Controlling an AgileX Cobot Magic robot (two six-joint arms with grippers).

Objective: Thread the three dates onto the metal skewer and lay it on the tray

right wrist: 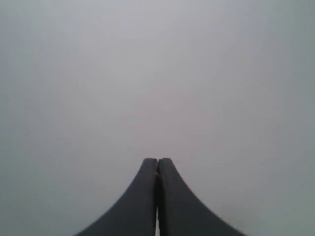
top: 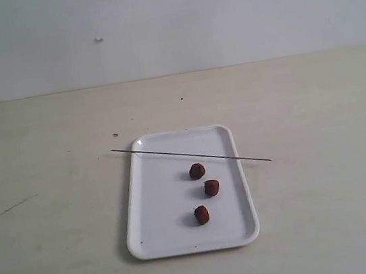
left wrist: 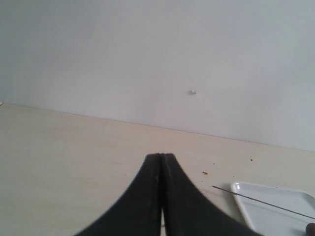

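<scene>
Exterior view is showing nothing started yet. The metal skewer [top: 192,155] is lying across the far end of the tray [top: 152,209], running from about 10 o'clock to 3 o'clock. Both its tips are poking out past the rim over the table [top: 59,229]. The three dates [top: 211,187] are sitting loose on the tray on the skewer's 6 o'clock side, at roughly 1, 3 and 5 o'clock of the tray's middle. They're apart from each other and none is on the rod.

Neither arm is showing up in that view. My left gripper [left wrist: 161,162] is pinched fully together with nothing in it, and its camera is only catching a corner of the tray. My right gripper [right wrist: 158,164] is clamped on nothing too, staring at blank wall.

So I'm reckoning the step in hand is grabbing the skewer. I'm thinking of opening up first, then going for an overhanging tip, since the rim seems to be propping the rod up. I'm planning on pinching square across it, because a rod that thin is probably rolling away otherwise. I'm also coming in from outside the tray so I'm not bumping the dates.
</scene>
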